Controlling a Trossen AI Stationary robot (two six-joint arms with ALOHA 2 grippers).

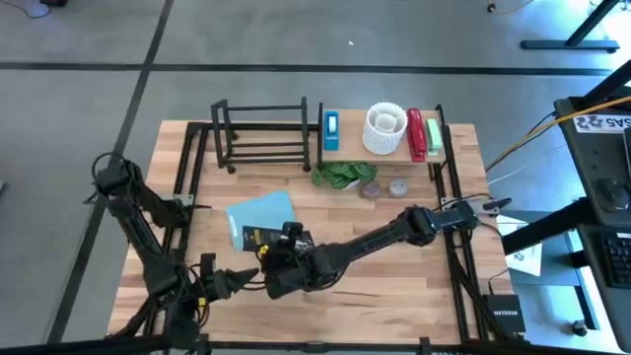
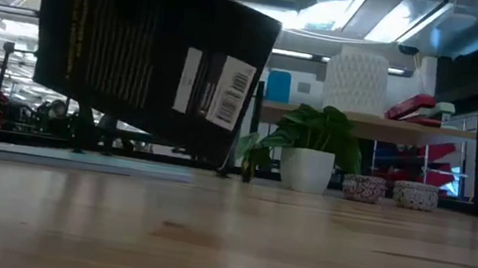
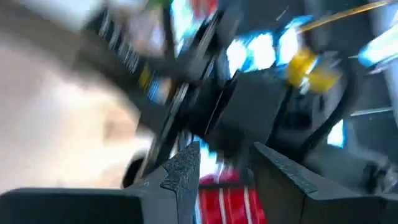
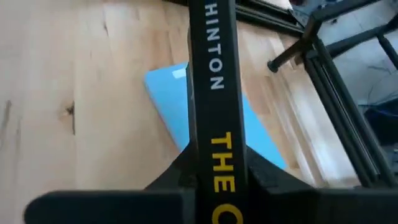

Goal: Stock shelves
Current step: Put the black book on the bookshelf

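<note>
Your right gripper (image 4: 214, 180) is closed on the spine of a black book (image 4: 211, 81); in the right wrist view both fingers press the spine from either side, near its end. In the high view this gripper (image 1: 279, 258) sits in the lower centre of the frame, and the low view shows the book (image 2: 148, 48) hanging clear of the table (image 2: 297, 253), tilted, at the upper left of that frame.

Under the book lies a blue book (image 1: 260, 215), flat on the table. Be careful not to drag the black book across it when you move.

The left gripper (image 1: 237, 281) is moving at the lower left of the high view, just beside the right one, its fingers apart (image 3: 186, 171) and holding nothing. I think it is best to keep it there or pull it back, so the arms do not meet.

The black rack (image 1: 261, 133) stands at the upper centre of the high view, with nothing on it, and the wood shelf (image 1: 380, 158) is to its right, already carrying a blue box (image 1: 330, 130), a white vase (image 1: 385, 128) and red items (image 1: 416, 133). For a good placement, first turn the book upright, because a grip at the spine lets it swing. Then carry it high toward the rack and lower it slowly between the bars.
</note>
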